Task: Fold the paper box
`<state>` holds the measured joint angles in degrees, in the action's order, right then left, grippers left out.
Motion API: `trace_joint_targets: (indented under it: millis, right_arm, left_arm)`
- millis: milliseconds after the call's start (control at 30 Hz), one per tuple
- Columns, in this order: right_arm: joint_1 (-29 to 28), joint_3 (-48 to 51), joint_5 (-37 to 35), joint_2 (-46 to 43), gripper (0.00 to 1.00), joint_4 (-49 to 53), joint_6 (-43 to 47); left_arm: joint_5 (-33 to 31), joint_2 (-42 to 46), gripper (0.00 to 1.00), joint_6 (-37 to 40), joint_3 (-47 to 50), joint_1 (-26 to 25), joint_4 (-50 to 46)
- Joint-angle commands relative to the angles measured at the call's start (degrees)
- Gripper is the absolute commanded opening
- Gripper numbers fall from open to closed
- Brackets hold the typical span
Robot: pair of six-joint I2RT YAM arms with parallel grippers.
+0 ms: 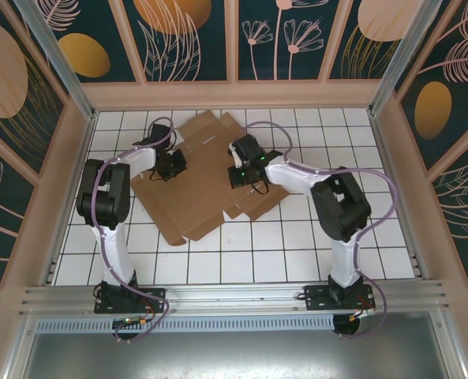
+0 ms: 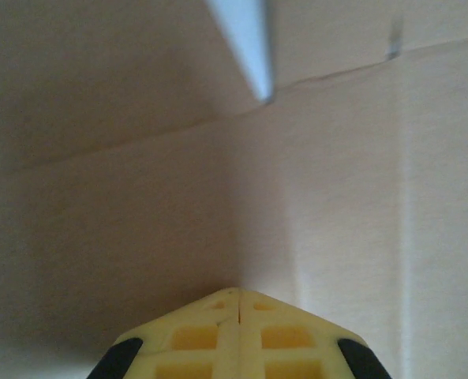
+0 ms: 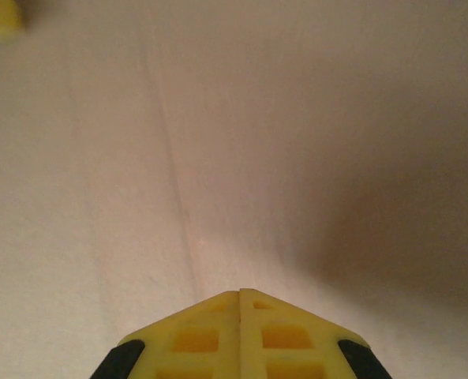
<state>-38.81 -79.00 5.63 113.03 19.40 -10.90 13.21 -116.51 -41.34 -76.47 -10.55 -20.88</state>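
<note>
A: Top view: the paper box (image 1: 206, 178) lies as a flat sheet on the tiled table (image 1: 297, 253), from centre toward 12 o'clock. What might go wrong?
B: I'd judge it could skid or crease off its score lines if the left gripper (image 1: 173, 164), at its 9 o'clock side, and the right gripper (image 1: 241, 170), at 3 o'clock, push unevenly.
A: Left wrist?
B: Jaws clenched, empty, close over cardboard.
A: Right wrist?
B: Clenched too, grasping nothing; I cannot tell whether it touches the cardboard.

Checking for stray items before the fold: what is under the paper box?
The paper box lies on the white tiled table, whose tiles show all around it. Anything beneath the cardboard itself is covered and cannot be seen.
</note>
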Motion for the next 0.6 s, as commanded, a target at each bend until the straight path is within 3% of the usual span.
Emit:
trace_joint_targets:
  millis: [0, 267, 567]
  right_arm:
    - [0.6, -0.5, -3.4, 4.2, 0.00, 3.8, -1.8]
    - [5.7, -4.4, -6.2, 10.9, 0.00, 7.8, 2.3]
    - [10.0, -13.4, -6.8, 16.9, 0.00, 11.3, 3.9]
  left_arm:
    - [-1.0, 1.1, 0.00, 1.2, 3.4, 0.1, -3.2]
    - [7.7, 4.2, 0.00, -4.8, 14.2, -0.9, 4.8]
    - [10.3, 8.8, 0.00, -8.7, 19.2, -10.7, 7.8]
